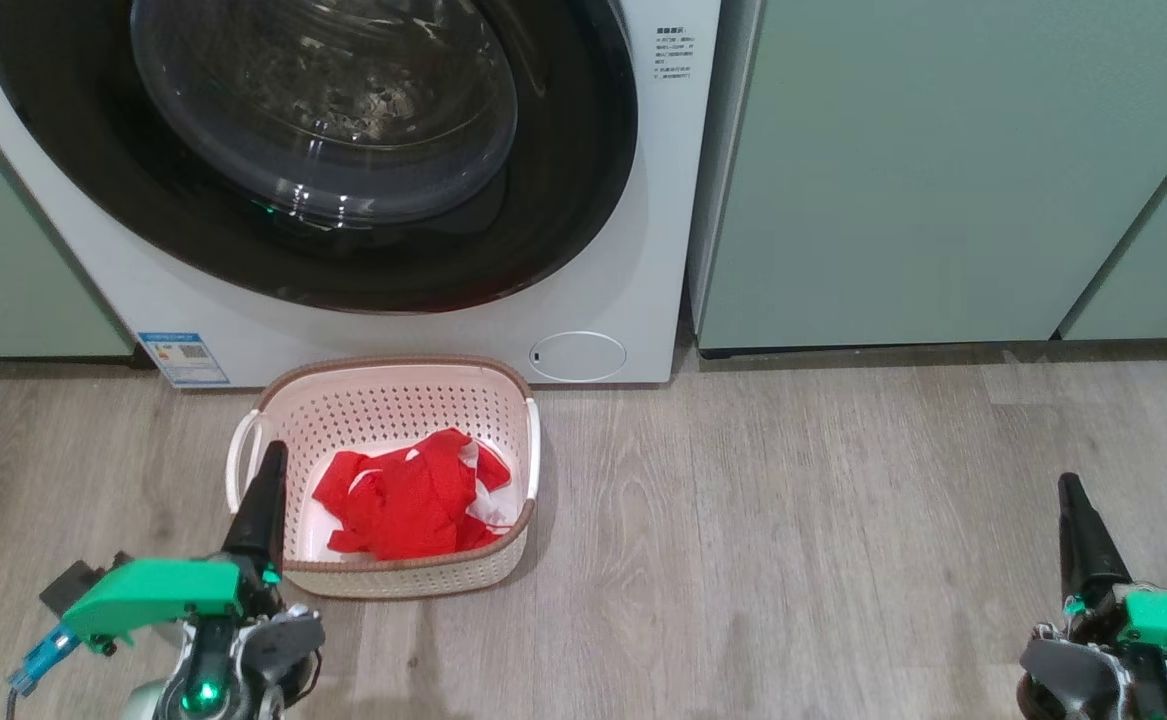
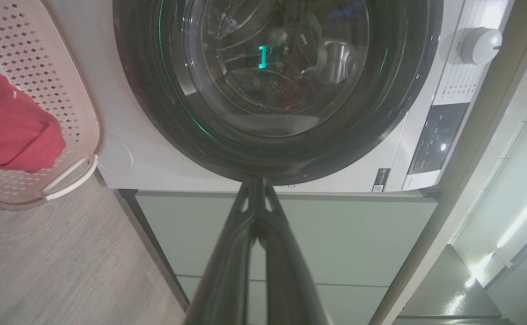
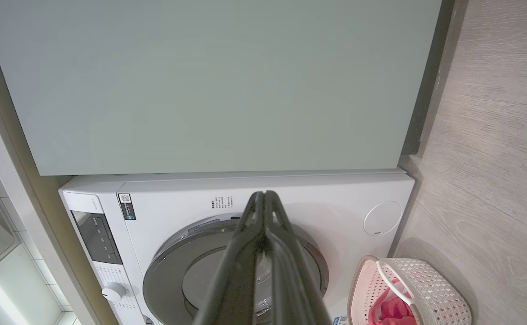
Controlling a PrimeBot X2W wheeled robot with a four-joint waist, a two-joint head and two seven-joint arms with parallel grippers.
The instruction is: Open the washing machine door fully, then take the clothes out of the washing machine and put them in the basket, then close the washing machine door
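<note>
Washing machine door [image 1: 343, 150], upper left of head view: seated flush in the white washing machine [image 1: 663, 220], looks shut. Clothes [image 1: 408, 495] lie in the basket [image 1: 393, 362], lower left of centre, just before the machine. Left gripper [image 1: 274, 458] lower left, right gripper [image 1: 1071, 487] lower right: jaws together, holding nothing. Judgement: closing appears done. Verify the rim sits even, the latch has caught and no fabric is trapped.
</note>
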